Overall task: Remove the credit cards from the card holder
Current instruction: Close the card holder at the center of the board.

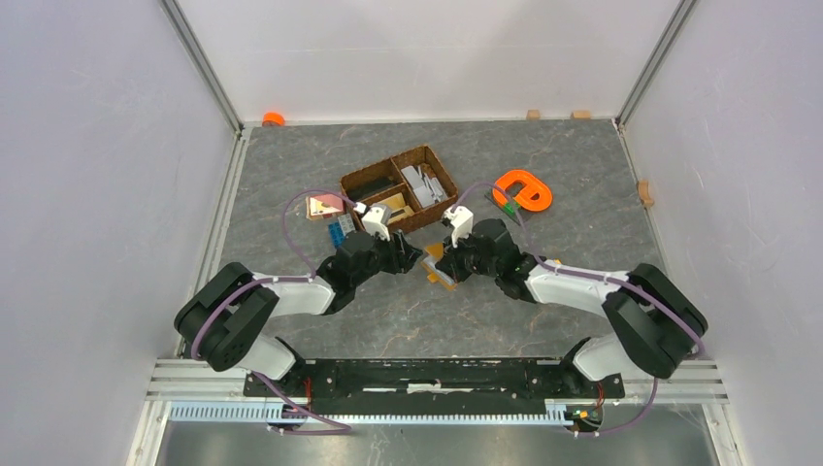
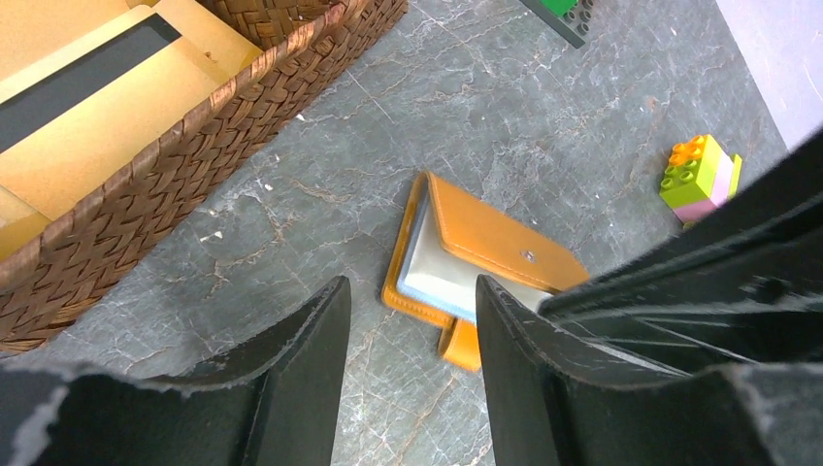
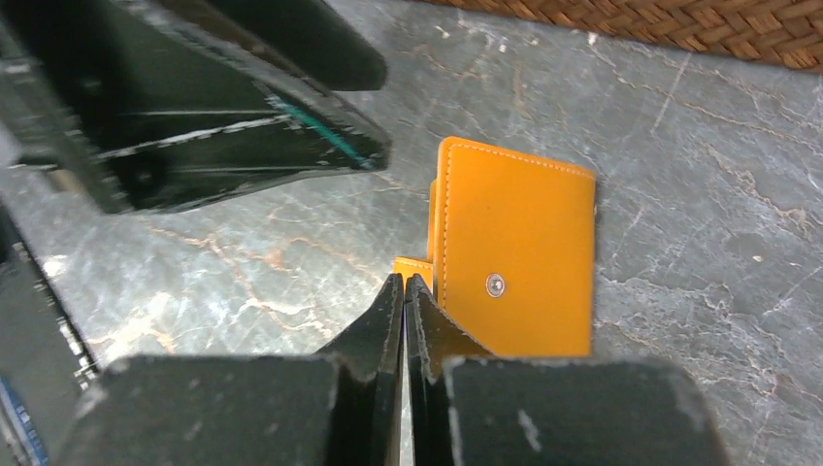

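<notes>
The right claw (image 3: 405,283) is pressed fully shut, its tips meeting at the closure tab (image 3: 412,264) of the card holder (image 3: 519,248), which lies just ahead of it on the table (image 3: 699,243). I cannot tell whether the tab is pinched. The left claw (image 2: 412,291) stands half open and empty, with the holder just beyond its tips and the wicker basket (image 2: 146,214) to its left.

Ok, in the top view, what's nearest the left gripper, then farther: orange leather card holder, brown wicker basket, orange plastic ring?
1. Card holder, just beside the left gripper.
2. Wicker basket, behind it.
3. Plastic ring, far right.
</notes>
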